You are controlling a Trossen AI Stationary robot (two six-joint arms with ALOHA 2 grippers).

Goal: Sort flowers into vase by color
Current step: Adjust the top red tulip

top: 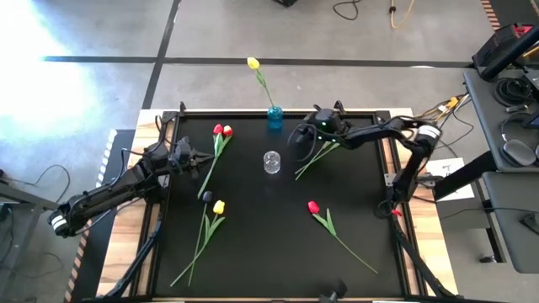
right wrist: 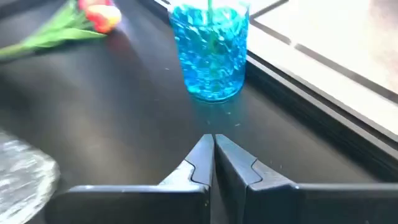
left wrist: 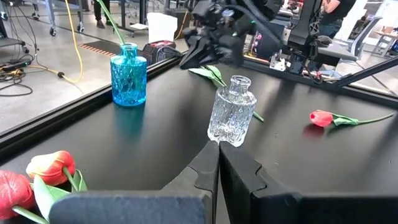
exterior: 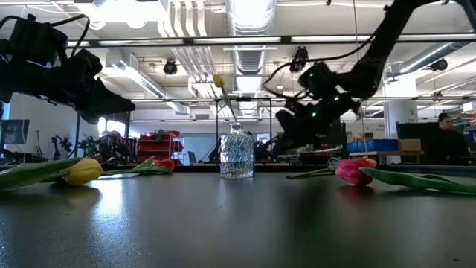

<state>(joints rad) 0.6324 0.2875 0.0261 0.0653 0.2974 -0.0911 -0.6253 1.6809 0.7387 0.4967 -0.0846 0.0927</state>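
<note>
At the far edge of the counter [top: 253,252], our right end effector [top: 305,133] hangs closed and empty beside the blue vase [top: 274,117] holding one yellow tulip [top: 253,63]. The nearest loose flower [top: 316,156] lies just beneath us, stem running diagonally. The left end effector [top: 202,156], also closed, waits by the red tulips [top: 222,130]; the clear vase [top: 271,162] stands between.

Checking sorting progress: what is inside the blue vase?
The blue vase holds one yellow tulip, its stem rising from the neck. The patterned glass obscures the stem's lower end.
</note>
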